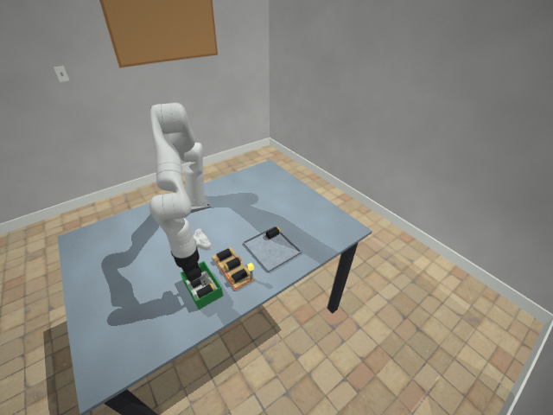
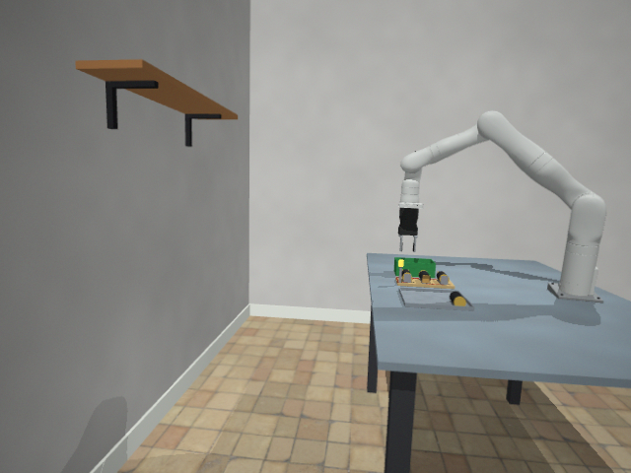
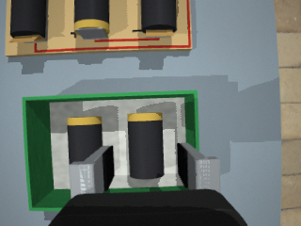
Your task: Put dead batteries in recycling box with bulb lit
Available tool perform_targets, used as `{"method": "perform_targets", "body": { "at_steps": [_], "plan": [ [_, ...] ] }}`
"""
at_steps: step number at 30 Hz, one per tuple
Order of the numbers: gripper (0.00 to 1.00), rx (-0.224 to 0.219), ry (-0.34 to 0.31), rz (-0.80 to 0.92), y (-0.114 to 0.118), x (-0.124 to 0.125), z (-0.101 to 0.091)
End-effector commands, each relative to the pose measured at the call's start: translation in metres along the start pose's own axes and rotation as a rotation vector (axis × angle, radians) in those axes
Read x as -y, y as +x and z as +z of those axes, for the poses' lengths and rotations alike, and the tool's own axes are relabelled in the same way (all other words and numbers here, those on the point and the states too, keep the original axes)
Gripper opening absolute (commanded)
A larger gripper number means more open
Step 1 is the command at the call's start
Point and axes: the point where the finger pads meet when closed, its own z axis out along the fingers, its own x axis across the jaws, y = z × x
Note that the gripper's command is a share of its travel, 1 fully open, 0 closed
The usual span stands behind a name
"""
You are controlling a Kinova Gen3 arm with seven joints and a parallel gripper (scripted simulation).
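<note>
My gripper (image 2: 407, 250) (image 3: 145, 159) is open and empty, above the green recycling box. The green box (image 1: 211, 303) (image 2: 423, 268) (image 3: 28, 155) stands upright on the table. Two black batteries with yellow ends lie side by side in it, one (image 3: 146, 146) below and between my fingers in the wrist view, the other (image 3: 85, 141) to its left, partly hidden by a finger. Three batteries (image 1: 224, 255) (image 1: 232, 263) (image 1: 239, 274) lie in the wooden holder (image 1: 243, 285) (image 3: 61, 50). The bulb (image 1: 251, 266) (image 2: 400, 263) glows yellow. One battery (image 1: 272, 232) (image 2: 457, 299) lies at the tray's edge.
The grey tray (image 1: 272, 257) (image 2: 425, 298) lies beyond the holder from the box. A white lumpy object (image 1: 201, 239) lies on the table near the arm. The holder stands close beside the box, with the bulb post at its end near the table's edge.
</note>
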Motion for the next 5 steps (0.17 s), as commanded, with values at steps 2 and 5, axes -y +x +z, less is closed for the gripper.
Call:
{"method": "perform_targets", "body": {
  "at_steps": [2,5],
  "plan": [
    [0.9,-0.002,-0.001,0.0,0.0006,-0.0003,-0.0014],
    [0.9,-0.002,-0.001,0.0,0.0006,-0.0003,-0.0014]
  ]
}}
